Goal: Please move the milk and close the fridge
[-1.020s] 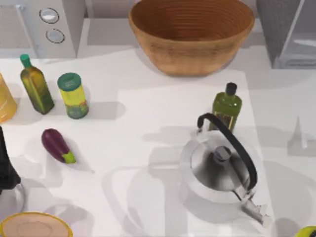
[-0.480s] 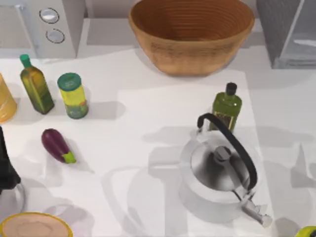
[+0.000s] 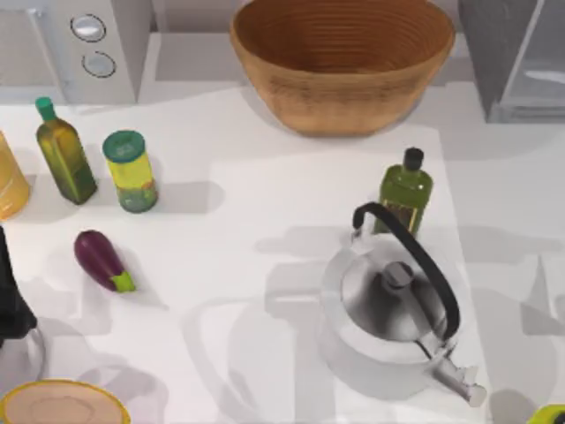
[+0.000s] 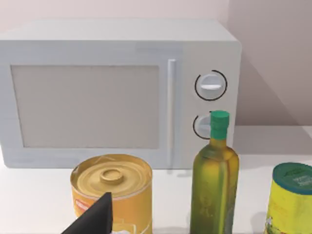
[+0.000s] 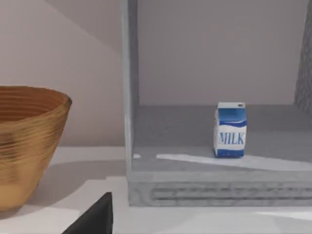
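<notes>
Milk (image 5: 230,129) stands upright on the floor of the open fridge (image 5: 214,187), toward the front of the compartment, as seen from our right wrist camera. The fridge sits at about 1 o'clock on the table (image 3: 265,203) in the top view.

Going left to right across the table from above: our left arm (image 3: 11,305) is parked at the 8 o'clock edge. An orange can (image 3: 9,185) and a green-capped oil bottle (image 3: 64,152) stand at 9 to 10 o'clock, in front of the microwave (image 3: 79,44) at 11 o'clock. A green-lidded yellow jar (image 3: 131,170) is just beside the bottle, with an eggplant (image 3: 103,261) lying at 7 o'clock of it. A wicker bowl (image 3: 342,62) fills 12 o'clock. A black-capped green bottle (image 3: 405,193) stands close to a steel kettle (image 3: 393,309), at the kettle's 12 o'clock.

A dark tip of the left gripper (image 4: 92,220) shows before the can; a tip of the right gripper (image 5: 92,219) shows before the fridge, well apart from the milk. Whether either gripper is open or closed, we cannot tell.
</notes>
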Controlling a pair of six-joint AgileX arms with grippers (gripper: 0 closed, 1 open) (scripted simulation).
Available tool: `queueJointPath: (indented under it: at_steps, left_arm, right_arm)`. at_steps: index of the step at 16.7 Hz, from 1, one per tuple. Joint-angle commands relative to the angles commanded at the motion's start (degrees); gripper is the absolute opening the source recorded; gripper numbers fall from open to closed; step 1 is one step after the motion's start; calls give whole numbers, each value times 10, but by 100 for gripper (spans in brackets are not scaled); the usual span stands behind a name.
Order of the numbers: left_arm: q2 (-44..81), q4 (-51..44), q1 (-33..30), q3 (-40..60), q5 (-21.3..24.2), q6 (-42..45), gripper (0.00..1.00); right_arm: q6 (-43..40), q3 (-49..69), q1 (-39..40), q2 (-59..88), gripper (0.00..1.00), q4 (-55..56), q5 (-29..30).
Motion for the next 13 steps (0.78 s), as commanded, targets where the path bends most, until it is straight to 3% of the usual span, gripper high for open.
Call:
queueJointPath:
  at_steps: [3, 13]
  left_arm:
    - [0, 0, 0, 0, 0, 0, 100]
    - [0, 0, 0, 0, 0, 0, 100]
  right_arm:
    - [0, 61, -1, -73, 100, -111, 2]
    - [5, 268, 0, -328, 100, -627, 5]
